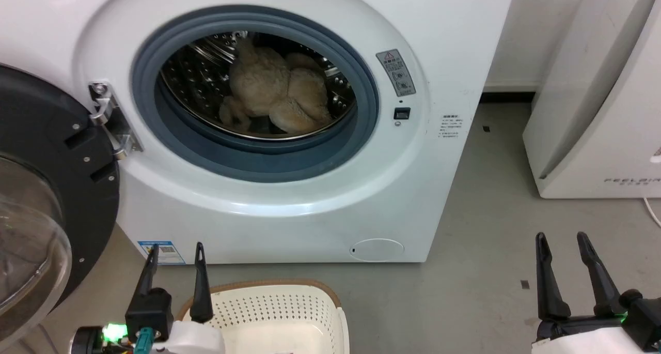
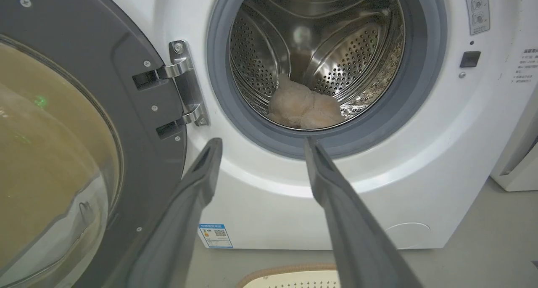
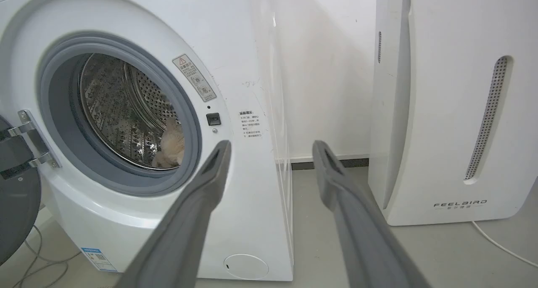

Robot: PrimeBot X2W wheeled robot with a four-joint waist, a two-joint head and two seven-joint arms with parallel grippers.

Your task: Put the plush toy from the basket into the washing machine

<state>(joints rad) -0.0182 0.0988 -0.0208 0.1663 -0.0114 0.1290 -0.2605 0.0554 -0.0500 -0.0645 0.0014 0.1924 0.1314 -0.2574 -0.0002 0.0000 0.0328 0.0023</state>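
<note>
Lying crosswise inside the washing machine (image 1: 444, 49) is the plush toy (image 1: 279, 90); left gripper (image 1: 176, 246), right gripper (image 1: 562, 235) wide.

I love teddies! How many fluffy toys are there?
1: a fluffy cream-beige plush toy inside the white front-loading washing machine. The cream plastic basket, partly out of view, may hide more.

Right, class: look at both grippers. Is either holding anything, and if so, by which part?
Nothing is held. The left gripper and right gripper are both open and empty; the plush toy lies inside the washing machine.
</note>
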